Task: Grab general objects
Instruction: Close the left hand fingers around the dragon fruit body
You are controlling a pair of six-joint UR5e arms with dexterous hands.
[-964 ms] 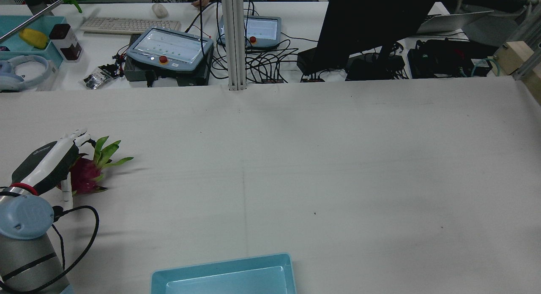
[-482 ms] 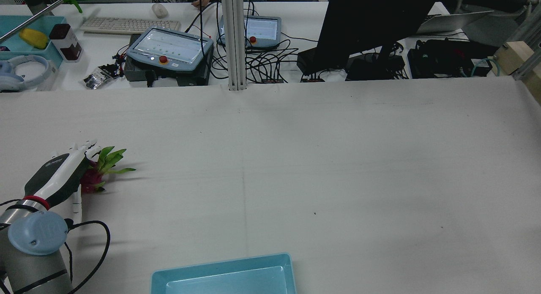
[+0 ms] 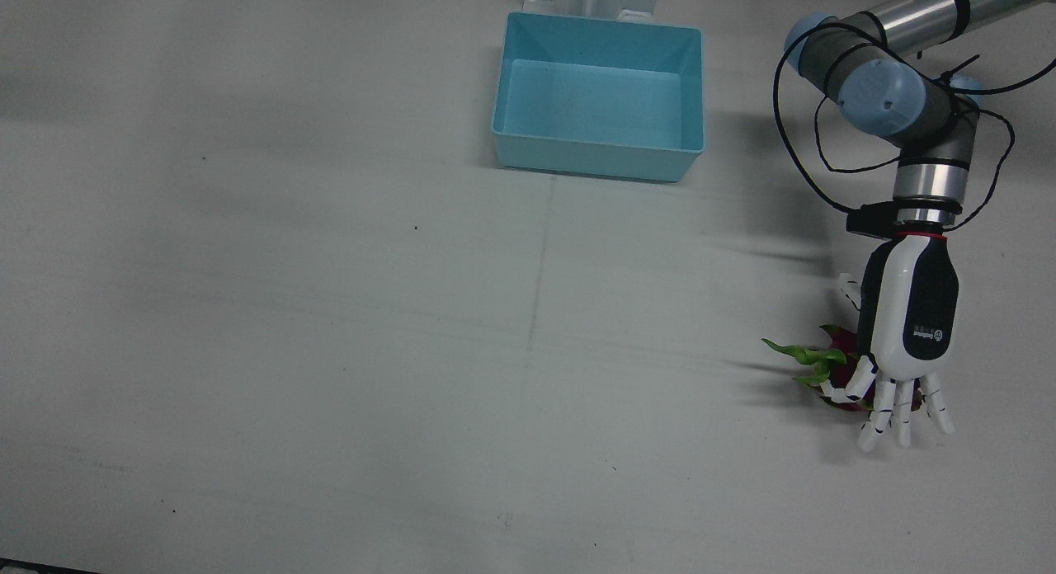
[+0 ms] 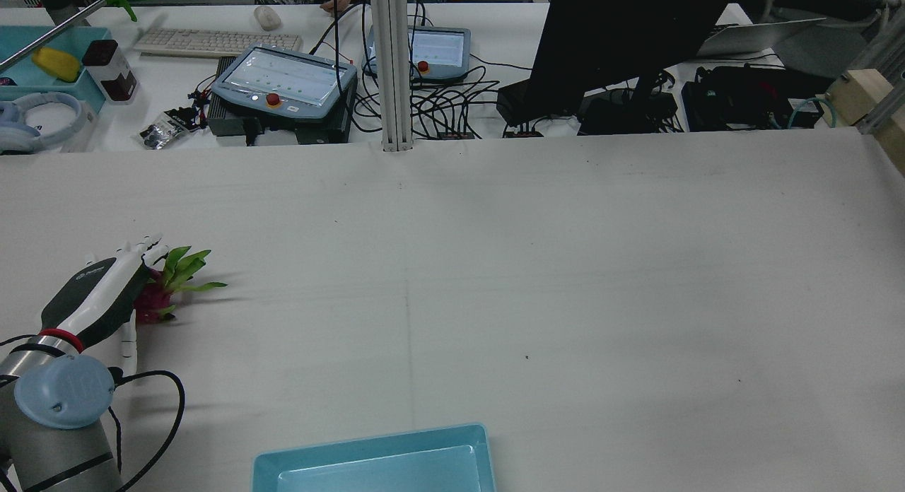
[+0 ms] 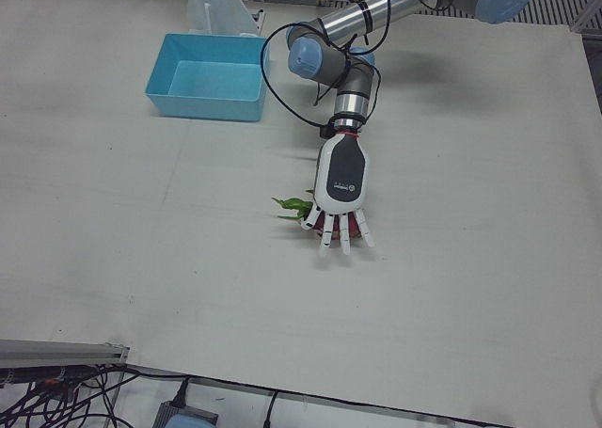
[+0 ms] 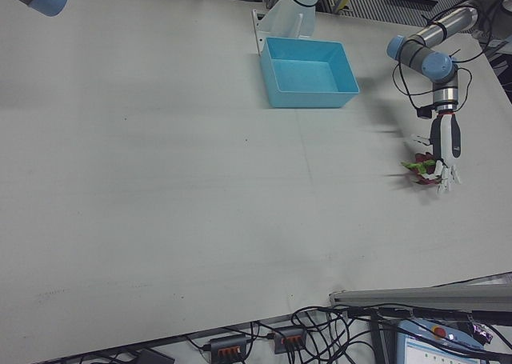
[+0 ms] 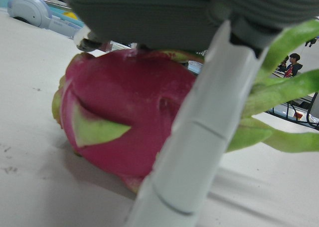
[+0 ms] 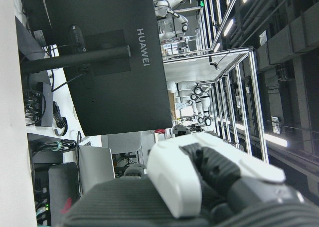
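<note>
A magenta dragon fruit (image 3: 838,343) with green leaves lies on the white table at the robot's left side. It also shows in the rear view (image 4: 154,305) and in the left-front view (image 5: 297,207). My left hand (image 3: 906,326) lies palm down right over it, fingers (image 3: 884,413) spread and stretched past it, not closed. In the left hand view the fruit (image 7: 119,117) sits just under the palm, with one finger (image 7: 199,132) across its front. My right hand (image 8: 199,182) shows only in its own view, raised and facing a monitor.
A light blue bin (image 3: 598,166) stands near the robot's base at the table's middle, well away from the fruit. Beyond the table's far edge are teach pendants (image 4: 283,82), cables and a monitor (image 4: 608,39).
My left hand has moved forward and down over the dragon fruit, which it now partly hides in the rear view. In the last half second it barely moved.
</note>
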